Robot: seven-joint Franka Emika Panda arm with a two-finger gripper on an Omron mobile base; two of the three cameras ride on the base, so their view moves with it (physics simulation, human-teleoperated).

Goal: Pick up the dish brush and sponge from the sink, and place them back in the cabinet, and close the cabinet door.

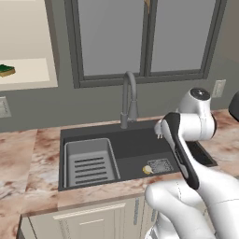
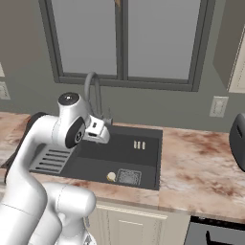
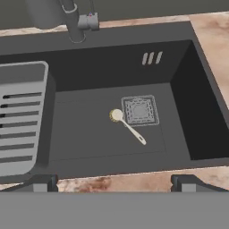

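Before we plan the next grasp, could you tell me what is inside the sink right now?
The dish brush lies on the sink floor beside the drain grate; the drainer tray covers whatever lies beneath it.

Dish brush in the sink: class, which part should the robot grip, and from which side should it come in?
Probably the slim handle of the dish brush, from straight above. It lies flat on the floor of the sink, its round head beside the drain grate, so side approaches are blocked. The open gripper should straddle the handle crosswise.
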